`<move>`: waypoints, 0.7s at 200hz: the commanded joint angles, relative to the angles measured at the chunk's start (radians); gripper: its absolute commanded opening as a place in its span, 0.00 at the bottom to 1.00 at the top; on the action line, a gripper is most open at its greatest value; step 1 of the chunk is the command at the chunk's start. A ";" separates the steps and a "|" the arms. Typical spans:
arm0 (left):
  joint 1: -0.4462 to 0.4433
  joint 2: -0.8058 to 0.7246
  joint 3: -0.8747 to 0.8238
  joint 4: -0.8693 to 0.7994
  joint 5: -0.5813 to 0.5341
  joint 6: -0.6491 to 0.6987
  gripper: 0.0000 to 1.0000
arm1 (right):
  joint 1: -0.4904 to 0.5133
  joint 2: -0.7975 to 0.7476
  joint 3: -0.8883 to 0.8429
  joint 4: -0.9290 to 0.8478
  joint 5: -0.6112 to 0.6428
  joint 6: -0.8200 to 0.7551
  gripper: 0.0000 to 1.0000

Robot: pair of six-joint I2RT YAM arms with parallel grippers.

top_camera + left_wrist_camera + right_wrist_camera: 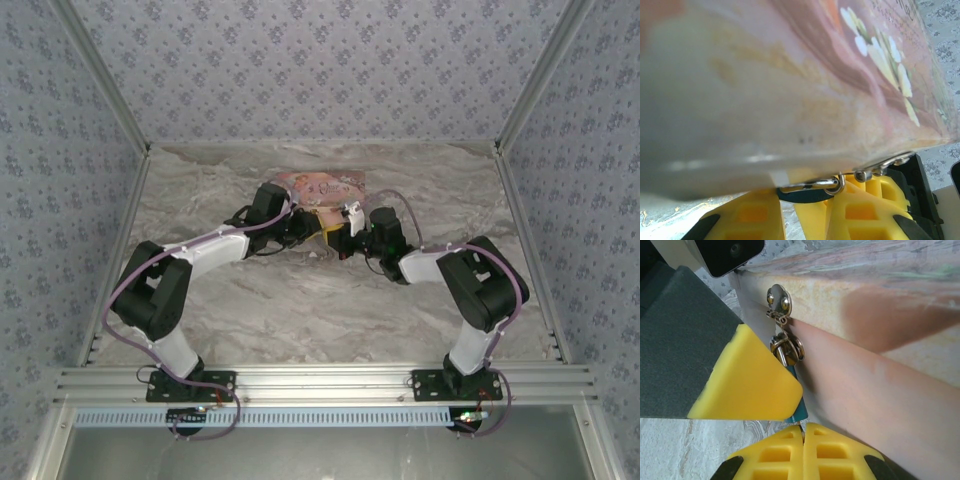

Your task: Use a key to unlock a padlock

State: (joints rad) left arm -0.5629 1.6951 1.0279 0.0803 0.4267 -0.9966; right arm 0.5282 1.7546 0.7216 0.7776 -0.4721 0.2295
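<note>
Both my arms reach in over the marbled worktop [300,310] and meet at the near edge of the pink box [322,186], which lies toward the far middle. Left wrist view now: the box's illustrated side looms right above my left fingers [855,210], white flowers running up its pink face. Between the two yellow pads sits the padlock [802,196], a small dark blue body touching both of them, so my left fingers are closed on it. Its silvery shackle [832,186] runs along just under the box's edge and loops through a little ring there. Over to the right wrist view: a round silver hasp plate [779,299] with two rivets is fixed to the side of the box, and below it the metal loops bunch together, hard against the box wall. The blue body of the padlock drops down from those loops, wedged between the box and one big yellow pad of my left fingers. My right fingers [815,452] are pressed tight together, pad to pad, with their tips just beneath the padlock's lower end, touching it or so near that I cannot tell which. Whether anything thin is pinched in that seam, I cannot tell from here
</note>
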 commanded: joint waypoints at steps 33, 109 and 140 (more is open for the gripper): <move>-0.019 0.026 -0.021 0.035 0.063 -0.018 0.26 | 0.028 0.017 -0.069 0.169 0.051 0.082 0.00; 0.004 -0.010 -0.063 0.011 0.023 0.001 0.51 | 0.056 0.116 -0.110 0.253 0.084 0.210 0.00; 0.028 -0.065 -0.088 -0.028 0.005 0.021 0.57 | 0.059 0.118 -0.097 0.237 0.078 0.228 0.00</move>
State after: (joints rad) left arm -0.5556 1.7016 0.9512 0.0738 0.4412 -0.9966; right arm 0.5812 1.8744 0.6109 0.9554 -0.4026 0.4221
